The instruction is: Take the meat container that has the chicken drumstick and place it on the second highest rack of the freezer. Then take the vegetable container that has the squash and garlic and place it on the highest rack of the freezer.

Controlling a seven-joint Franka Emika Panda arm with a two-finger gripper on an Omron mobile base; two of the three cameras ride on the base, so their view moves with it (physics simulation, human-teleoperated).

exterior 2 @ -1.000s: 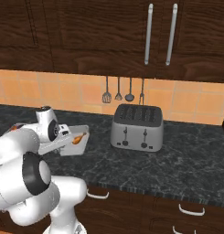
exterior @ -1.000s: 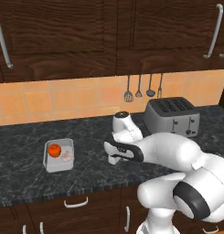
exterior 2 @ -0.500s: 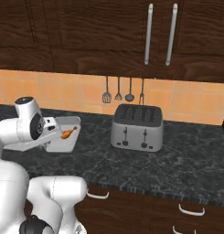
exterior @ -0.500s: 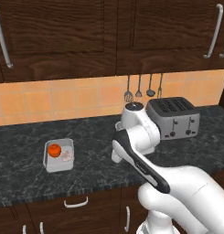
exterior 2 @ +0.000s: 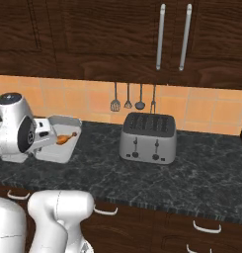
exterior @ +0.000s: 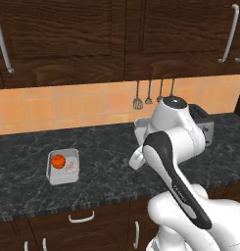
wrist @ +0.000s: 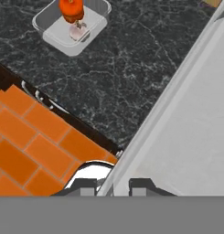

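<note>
Fingers (wrist: 112, 186) pinching meat container (exterior 2: 60, 143) rim above counter (exterior 2: 201, 168)

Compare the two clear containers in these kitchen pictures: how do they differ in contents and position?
The meat container holds a chicken drumstick; the vegetable container holds an orange squash and pale garlic. The meat container is gripped at its rim by the end effector and lifted, tilted; the vegetable container sits flat on the counter. Both are shallow, clear, rectangular trays.

Two containers (exterior: 63, 166) (exterior 2: 59, 145), one toaster (exterior 2: 147, 138), four utensils (exterior 2: 127, 97).
</note>
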